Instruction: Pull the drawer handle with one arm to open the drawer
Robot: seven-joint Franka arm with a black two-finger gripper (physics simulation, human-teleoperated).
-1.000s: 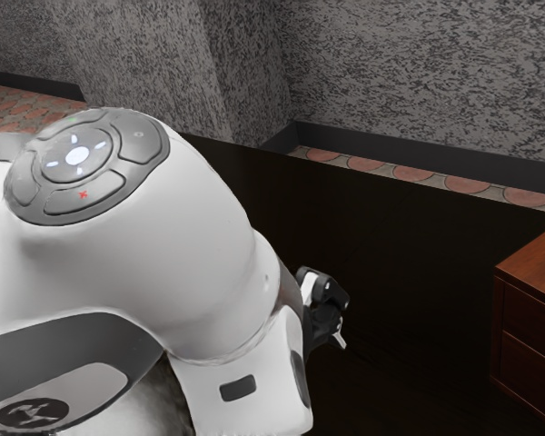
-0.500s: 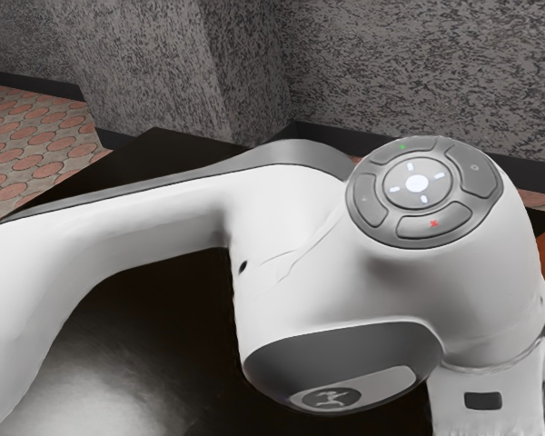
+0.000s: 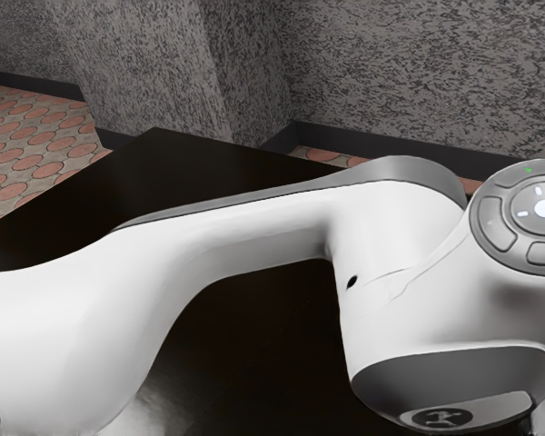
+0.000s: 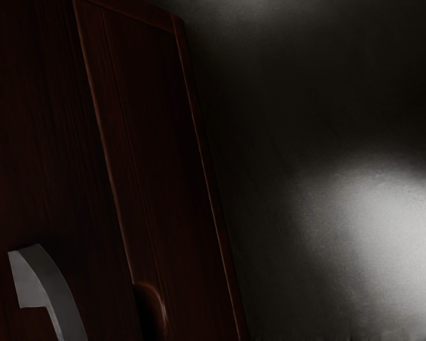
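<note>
There was one white arm [image 3: 209,263] and one dark bench [image 3: 182,163]; ahead of the jaws stood one wooden cabinet [image 4: 149,142]; it bore one pale handle [image 4: 39,284]; one tiled floor [image 3: 27,127] showed.

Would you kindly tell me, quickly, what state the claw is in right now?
Claw: cannot be told. The wrist view faces the drawer front and its pale handle.
</note>
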